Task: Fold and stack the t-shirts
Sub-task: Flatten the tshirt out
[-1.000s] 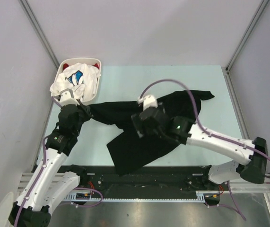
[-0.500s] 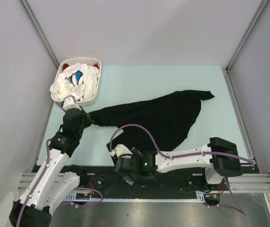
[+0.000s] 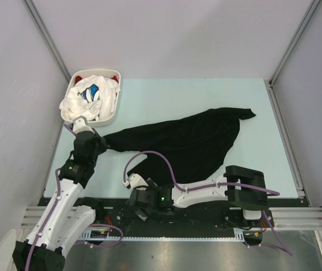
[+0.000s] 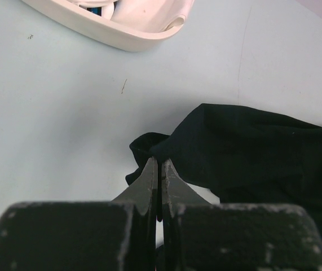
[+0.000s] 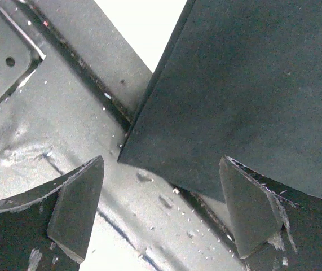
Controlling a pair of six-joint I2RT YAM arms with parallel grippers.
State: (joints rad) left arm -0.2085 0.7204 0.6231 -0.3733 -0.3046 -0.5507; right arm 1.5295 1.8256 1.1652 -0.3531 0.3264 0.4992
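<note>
The black t-shirt (image 3: 189, 138) lies spread across the middle of the table, its lower corner reaching the near edge. My left gripper (image 3: 97, 144) is shut on the shirt's left end; in the left wrist view the fingertips (image 4: 158, 167) pinch the black cloth (image 4: 251, 147) well above the table. My right gripper (image 3: 137, 204) is open and low at the near edge. In the right wrist view its gap (image 5: 161, 209) is empty, and a black cloth corner (image 5: 234, 84) lies just beyond the fingertips over the metal rail. A white tee with blue print (image 3: 90, 93) and a red one (image 3: 77, 78) sit in the basket.
The white oval basket (image 3: 109, 116) stands at the back left, close to my left gripper; its rim also shows in the left wrist view (image 4: 121, 39). A dark metal rail (image 3: 206, 217) runs along the near edge under my right arm. Grey walls enclose the table.
My right arm has swung from the middle of the black shirt down to the near edge. The shirt's lower flap still reaches over the near edge. My left gripper has kept its hold.
</note>
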